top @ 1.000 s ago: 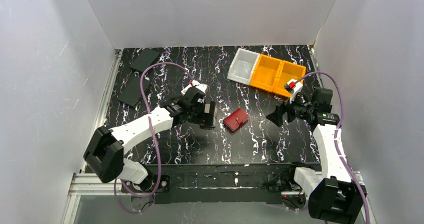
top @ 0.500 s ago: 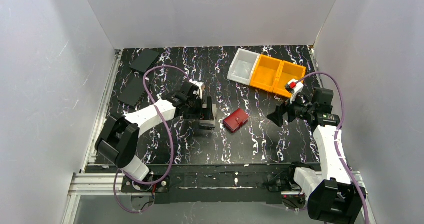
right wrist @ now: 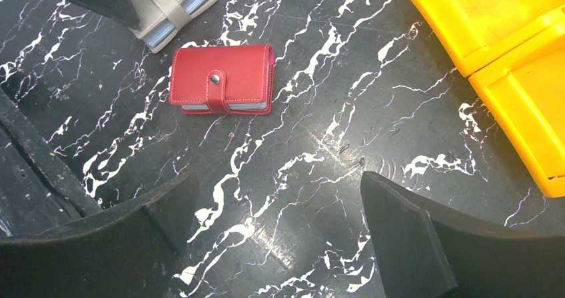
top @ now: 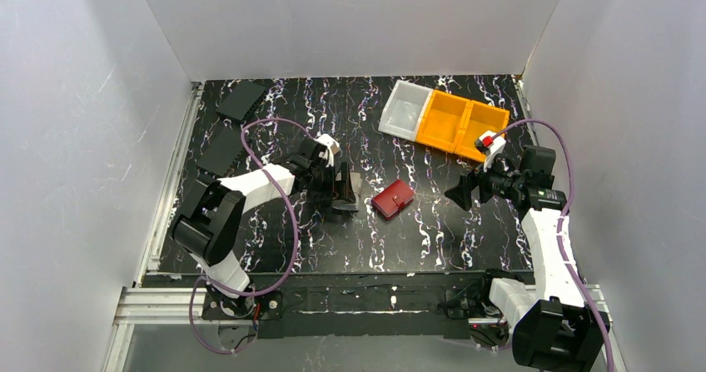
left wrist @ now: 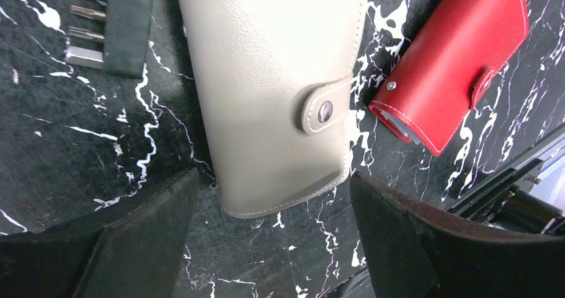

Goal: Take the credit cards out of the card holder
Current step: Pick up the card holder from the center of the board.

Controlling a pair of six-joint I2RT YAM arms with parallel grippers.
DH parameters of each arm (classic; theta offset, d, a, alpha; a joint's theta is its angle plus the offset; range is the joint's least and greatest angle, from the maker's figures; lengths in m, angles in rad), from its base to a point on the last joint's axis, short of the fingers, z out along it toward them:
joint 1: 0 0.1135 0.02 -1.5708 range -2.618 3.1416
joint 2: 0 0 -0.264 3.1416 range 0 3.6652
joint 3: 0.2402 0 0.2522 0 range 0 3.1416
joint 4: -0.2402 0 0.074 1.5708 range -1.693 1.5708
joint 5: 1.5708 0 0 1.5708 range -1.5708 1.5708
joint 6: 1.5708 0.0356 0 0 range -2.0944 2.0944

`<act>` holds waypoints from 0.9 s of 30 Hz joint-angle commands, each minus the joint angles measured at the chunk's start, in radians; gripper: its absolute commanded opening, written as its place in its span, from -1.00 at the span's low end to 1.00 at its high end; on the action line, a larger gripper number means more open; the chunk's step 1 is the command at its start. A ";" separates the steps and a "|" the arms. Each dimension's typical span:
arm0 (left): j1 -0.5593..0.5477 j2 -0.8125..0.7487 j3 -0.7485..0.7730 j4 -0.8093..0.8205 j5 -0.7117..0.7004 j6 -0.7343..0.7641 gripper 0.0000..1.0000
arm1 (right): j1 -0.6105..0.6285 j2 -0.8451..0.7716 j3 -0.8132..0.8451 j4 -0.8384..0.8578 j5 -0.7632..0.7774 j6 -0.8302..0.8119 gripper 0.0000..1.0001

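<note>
The card holder (left wrist: 273,91) is laid flat on the black marbled tabletop (top: 333,247), a little left of the middle. It is closed, with its tab (left wrist: 324,108) snapped over the front. Pale sleeve edges are seen at its open end in the right wrist view.

The holder is straddled by the left tool (left wrist: 270,201), whose 2 fingers (left wrist: 143,218) are spread to either side of one end. They are set close beside its long edges, and no squeeze is seen on the leather.

A red wallet (left wrist: 453,58) of like shape is laid just to the right of the holder, parted from it by a narrow gap and also snapped shut. A black block of screwdriver bits (left wrist: 110,25) is set just beside the holder on its other side.

The right tool (right wrist: 280,205) is held over bare tabletop to the right of the red wallet, its fingers spread wide with nothing between them.

At the far right, 2 orange bins (top: 462,122) and 1 white bin (top: 405,108) are placed side by side. At the far left, 2 black flat panels (top: 241,100) are laid.
</note>
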 commanded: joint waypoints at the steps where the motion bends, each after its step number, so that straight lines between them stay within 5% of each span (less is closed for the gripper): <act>1: 0.016 0.029 -0.022 0.014 0.017 -0.016 0.62 | -0.004 -0.015 -0.004 0.024 -0.013 -0.017 1.00; 10: 0.019 0.071 -0.056 0.072 0.020 -0.048 0.19 | -0.004 -0.014 -0.004 0.024 -0.018 -0.018 1.00; 17: 0.019 0.007 -0.113 0.103 -0.016 -0.046 -0.84 | -0.004 -0.012 -0.006 0.015 -0.029 -0.023 1.00; 27: 0.017 -0.197 -0.228 0.199 0.000 0.007 -1.00 | 0.004 0.047 -0.002 -0.014 -0.121 -0.051 1.00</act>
